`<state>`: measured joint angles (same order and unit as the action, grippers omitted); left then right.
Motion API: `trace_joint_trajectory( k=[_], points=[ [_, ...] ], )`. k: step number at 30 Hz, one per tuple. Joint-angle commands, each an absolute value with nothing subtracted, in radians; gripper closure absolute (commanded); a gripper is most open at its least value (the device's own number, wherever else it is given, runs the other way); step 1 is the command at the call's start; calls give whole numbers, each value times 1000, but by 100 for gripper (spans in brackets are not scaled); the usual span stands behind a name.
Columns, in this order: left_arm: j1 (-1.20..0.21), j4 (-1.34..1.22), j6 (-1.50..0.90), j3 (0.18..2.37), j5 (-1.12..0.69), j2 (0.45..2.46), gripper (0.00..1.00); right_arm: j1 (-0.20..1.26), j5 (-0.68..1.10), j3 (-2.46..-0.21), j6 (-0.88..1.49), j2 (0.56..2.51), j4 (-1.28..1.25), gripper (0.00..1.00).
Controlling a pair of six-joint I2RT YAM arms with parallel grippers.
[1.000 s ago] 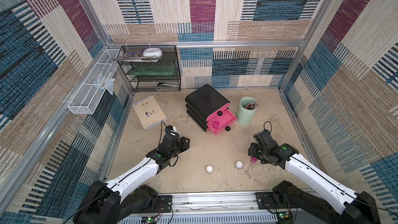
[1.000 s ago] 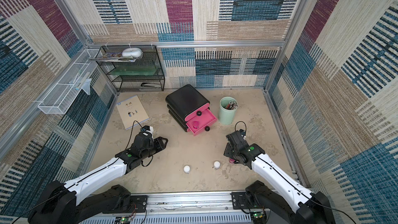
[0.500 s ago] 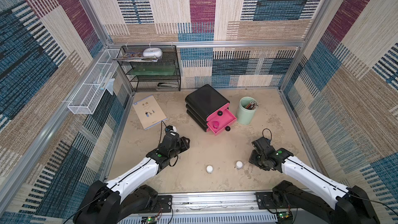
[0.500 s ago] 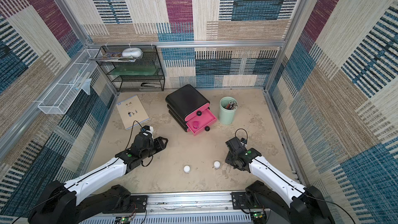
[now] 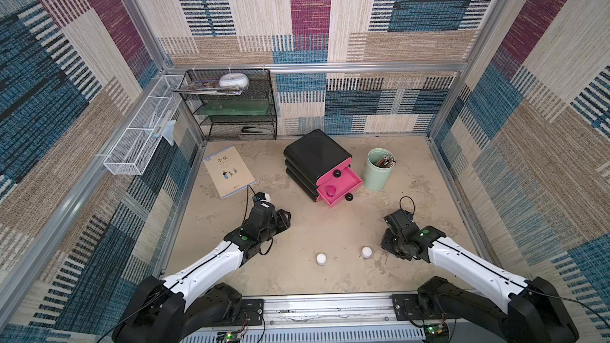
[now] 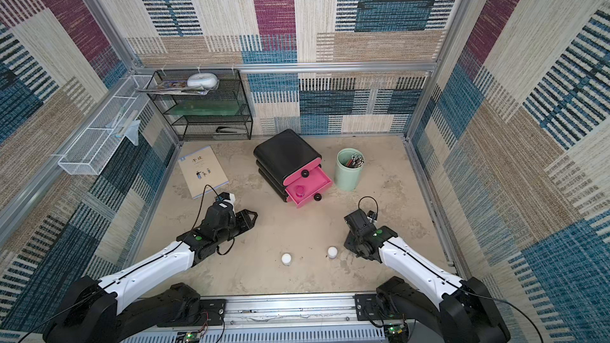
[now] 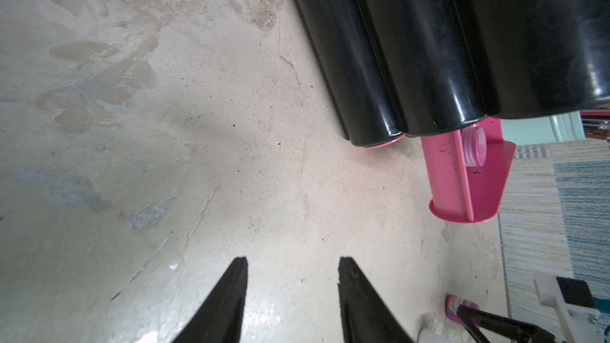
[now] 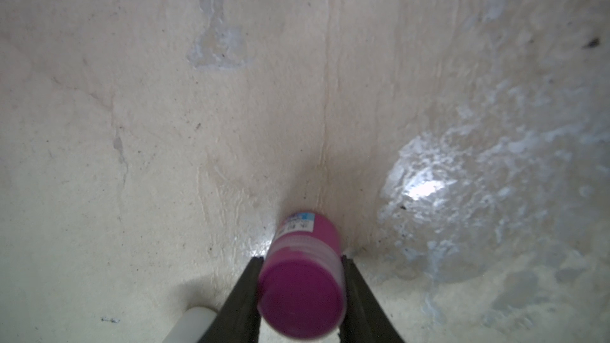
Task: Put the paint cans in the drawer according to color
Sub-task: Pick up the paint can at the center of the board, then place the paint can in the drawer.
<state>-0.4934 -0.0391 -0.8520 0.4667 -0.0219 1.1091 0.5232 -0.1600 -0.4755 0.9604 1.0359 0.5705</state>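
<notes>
left claw (image 7: pixel 293 259): is hovering, fingers spread, over counter (image 7: pixel 165 160) | right claw (image 8: pixel 301 259): is gripping magenta paint can (image 8: pixel 302 298)

Both top views bright and sharp, even overhead light, soft shadows — wide-angle bends the wall edges. Right wrist view soft: magenta paint can (image 8: pixel 302 292) blurred up close, hot glare patch on tabletop (image 8: pixel 424 189). Left wrist crisp, highlights on glossy drawer unit (image 7: pixel 429 61)

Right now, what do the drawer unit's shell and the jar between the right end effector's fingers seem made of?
Drawer unit shell: likely hard plastic, glossy black, sharp highlights along its rounded edges. Magenta jar: probably plastic, semi-clear wall over magenta, paper-like label; glass cannot be ruled out.
</notes>
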Motion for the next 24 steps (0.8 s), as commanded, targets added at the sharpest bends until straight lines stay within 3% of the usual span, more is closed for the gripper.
trace_joint_trajectory(
  k=[1, 13, 24],
  points=[
    [-492, -63, -850, 468, -26, 1109, 51, 524, -175, -491, 946, 1036, 577, 70],
    [-492, -66, -853, 468, -24, 1109, 51, 525, -149, -696, 806, 1055, 567, 77],
    [-492, -46, -848, 468, -23, 1084, 50, 521, -49, -1024, 643, 1354, 317, 76]
  ],
)
